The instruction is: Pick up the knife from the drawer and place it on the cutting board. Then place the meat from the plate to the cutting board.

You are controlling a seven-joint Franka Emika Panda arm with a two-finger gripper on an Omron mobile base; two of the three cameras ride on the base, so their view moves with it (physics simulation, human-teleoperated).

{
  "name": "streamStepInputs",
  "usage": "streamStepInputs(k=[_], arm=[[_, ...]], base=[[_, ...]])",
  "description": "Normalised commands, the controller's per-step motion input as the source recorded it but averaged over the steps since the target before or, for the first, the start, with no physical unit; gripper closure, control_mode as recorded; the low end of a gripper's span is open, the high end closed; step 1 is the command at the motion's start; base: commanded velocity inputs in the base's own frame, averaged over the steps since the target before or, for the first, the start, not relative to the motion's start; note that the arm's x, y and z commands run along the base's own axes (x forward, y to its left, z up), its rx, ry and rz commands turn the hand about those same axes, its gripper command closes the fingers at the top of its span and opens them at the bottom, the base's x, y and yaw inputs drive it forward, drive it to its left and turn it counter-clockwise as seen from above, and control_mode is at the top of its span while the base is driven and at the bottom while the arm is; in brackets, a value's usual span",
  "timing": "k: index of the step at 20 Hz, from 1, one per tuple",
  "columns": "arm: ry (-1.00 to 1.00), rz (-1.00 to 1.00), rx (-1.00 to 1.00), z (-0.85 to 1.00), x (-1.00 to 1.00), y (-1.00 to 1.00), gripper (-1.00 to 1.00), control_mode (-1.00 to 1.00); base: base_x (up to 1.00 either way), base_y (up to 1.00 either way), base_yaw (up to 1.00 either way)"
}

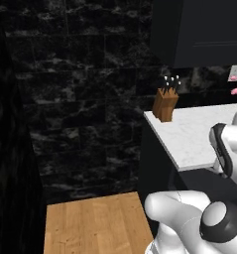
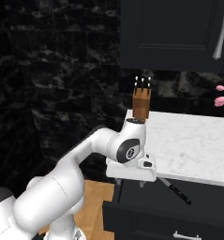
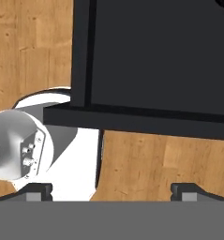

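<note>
- Left base view: at the back corner of the white marble table (image 1: 194,134) stands a brown knife block (image 1: 165,105).
- Right base view: the gripper (image 2: 130,180) hangs just past the table edge over the open black drawer (image 2: 132,213); the knife (image 2: 175,190) lies in that drawer, beside the gripper.
- Hand view: fingertips (image 3: 38,191) spread wide, holding nothing, above the drawer's dark interior and the wooden floor (image 3: 146,159).
</note>
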Motion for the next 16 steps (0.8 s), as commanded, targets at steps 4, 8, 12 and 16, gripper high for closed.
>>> streamStepInputs(k=[4,8,12,16], arm=[[0.0,0.0,-0.02,-0.47,0.0,-0.04,-1.0,-1.0],[0.0,0.0,-0.01,-0.41,0.0,-0.06,-1.0,-1.0],[-0.04,0.0,-0.01,-0.32,0.0,-0.01,-1.0,-1.0],[-0.09,0.0,-0.01,-0.05,-0.1,-0.12,-1.0,-1.0]], base=[[0.0,0.0,0.0],[0.0,0.0,0.0],[0.0,0.0,0.0],[0.0,0.0,0.0]])
